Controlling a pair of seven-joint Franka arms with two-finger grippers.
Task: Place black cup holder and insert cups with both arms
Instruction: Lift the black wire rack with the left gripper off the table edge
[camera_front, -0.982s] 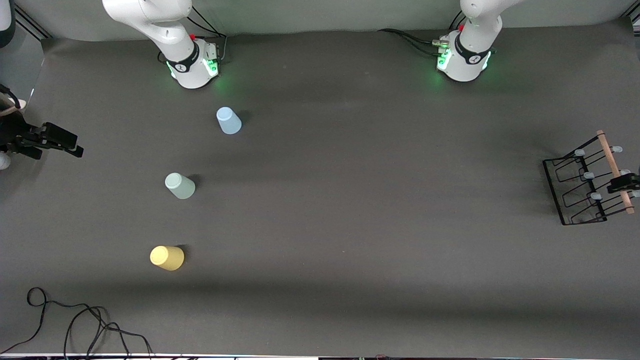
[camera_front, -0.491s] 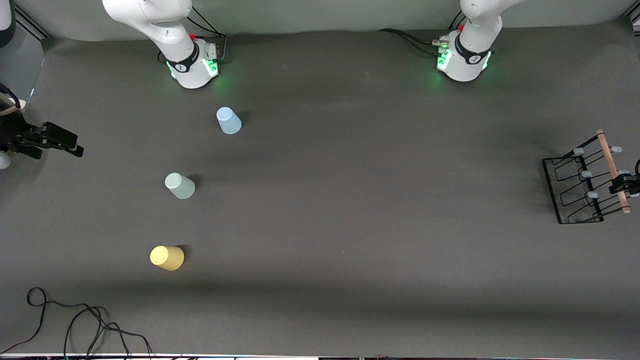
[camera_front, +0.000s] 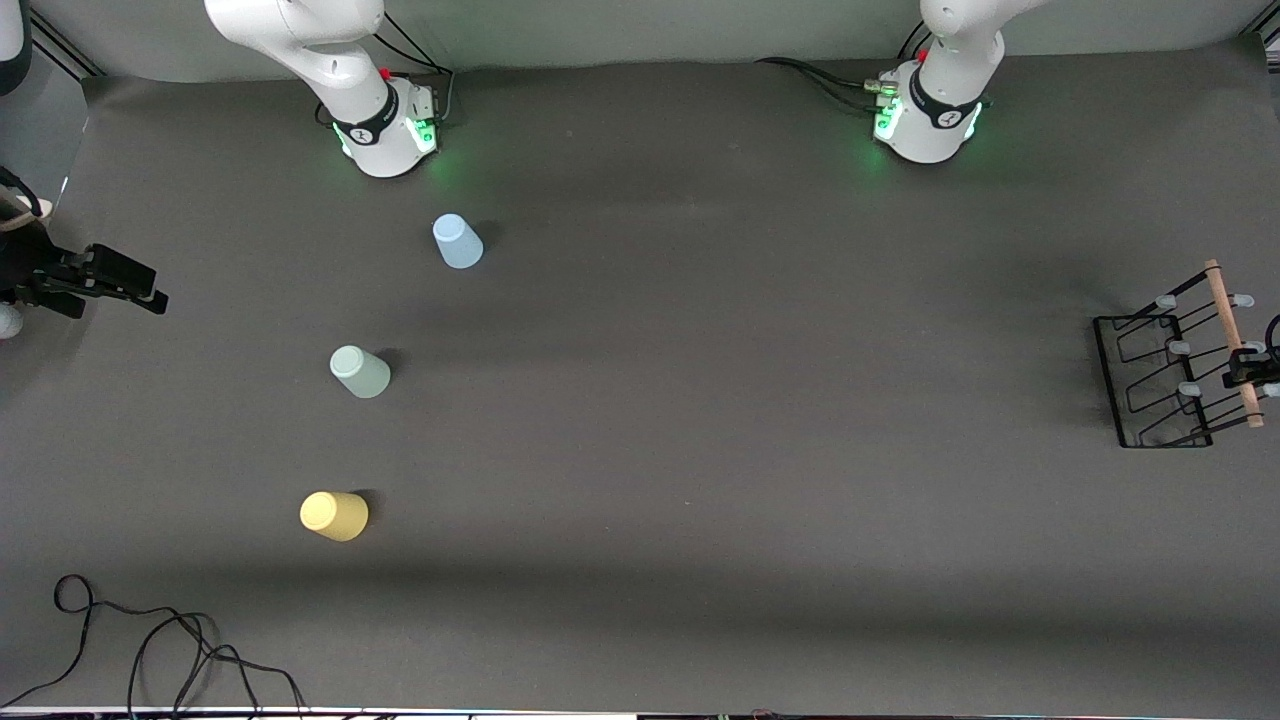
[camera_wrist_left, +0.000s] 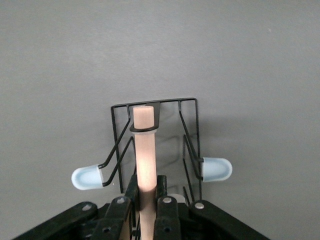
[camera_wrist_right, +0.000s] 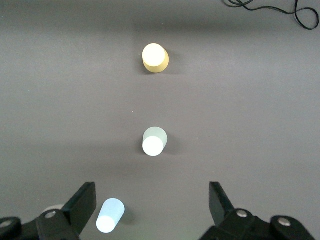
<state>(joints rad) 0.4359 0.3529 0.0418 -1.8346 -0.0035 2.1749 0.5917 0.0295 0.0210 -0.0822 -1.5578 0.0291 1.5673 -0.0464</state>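
Now holder handle (camera_wrist_left: 145, 150) inside left gripper (camera_wrist_left: 146, 200)

The tabletop (camera_front: 700, 450) is covered in a matt dark grey sheet, probably cloth, with faint creases. The black cup holder (camera_front: 1160, 385) is thin black wire with a slight sheen; its handle rod (camera_wrist_left: 145, 150) is smooth pale wood, and the peg caps (camera_wrist_left: 216, 169) look like soft translucent pale blue plastic. The blue cup (camera_front: 457, 241), green cup (camera_front: 359, 371) and yellow cup (camera_front: 334, 515) are smooth, matt plastic. The left pincer (camera_wrist_left: 146, 210) is hard black plastic with metal screw heads.
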